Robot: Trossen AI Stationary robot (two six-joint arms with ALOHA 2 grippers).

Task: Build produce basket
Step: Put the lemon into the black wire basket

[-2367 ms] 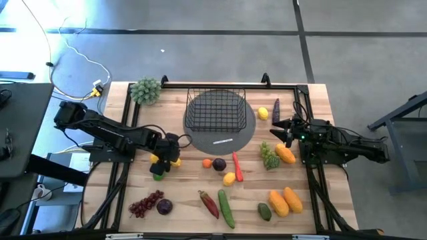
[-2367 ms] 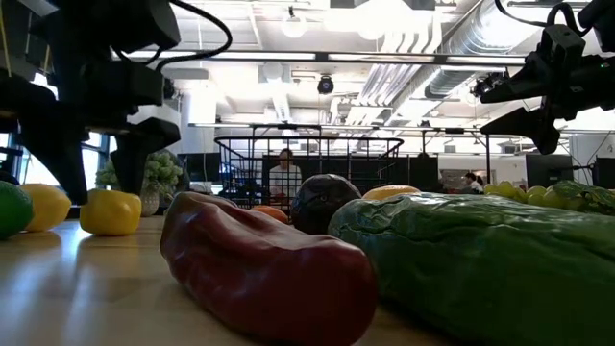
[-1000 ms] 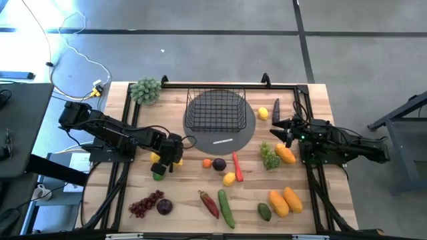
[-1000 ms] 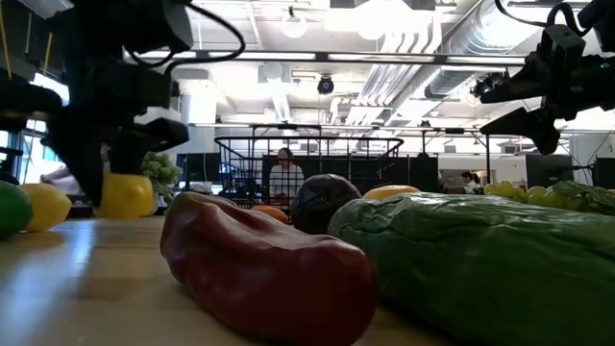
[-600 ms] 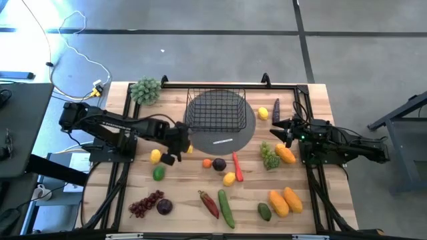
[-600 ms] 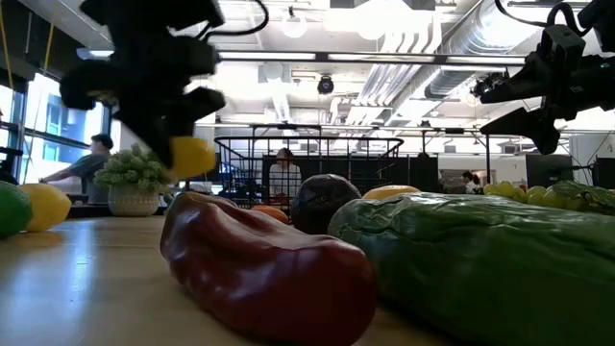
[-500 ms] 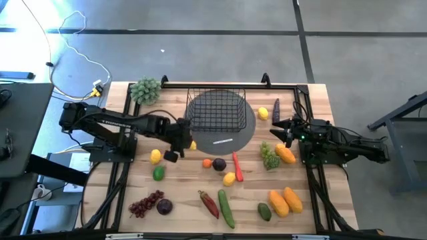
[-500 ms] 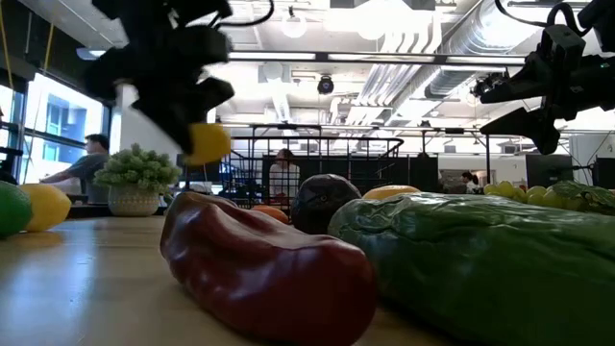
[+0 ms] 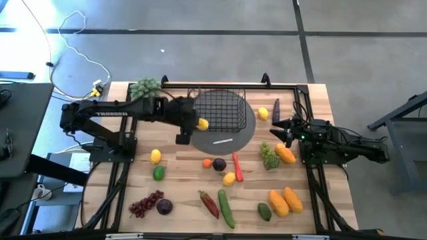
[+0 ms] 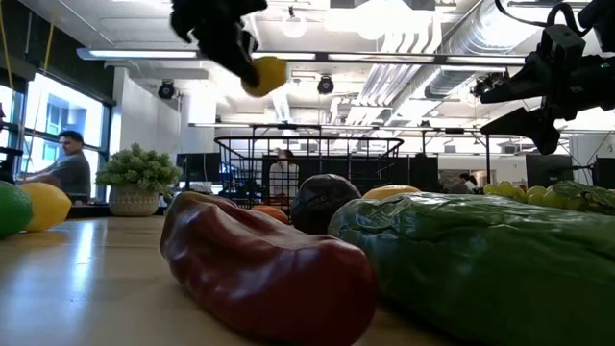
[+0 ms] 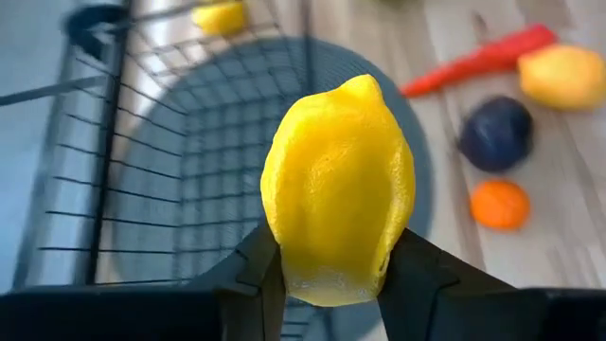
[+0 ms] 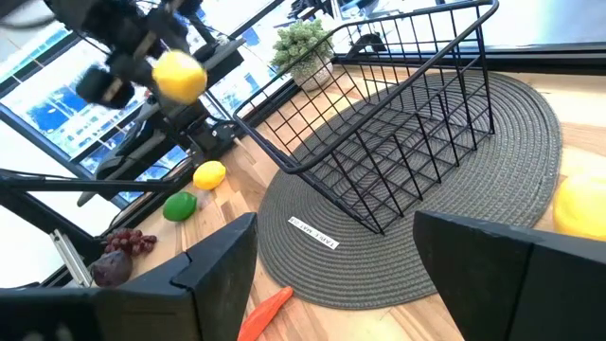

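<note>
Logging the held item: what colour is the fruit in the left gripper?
Yellow lemon; left wrist view.

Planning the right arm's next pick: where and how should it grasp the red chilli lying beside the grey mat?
Grip the red chilli across its narrow middle, coming straight down from above. It lies flat and slender on the table, pointing toward the basket, so fingers should close across its width.

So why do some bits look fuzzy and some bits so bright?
Low view: the red pepper and cucumber sit too close to the camera and blur; ceiling lights glare. Left wrist view: the lemon is sharp, the basket behind soft. Right wrist view: windows glow blue-white.
</note>
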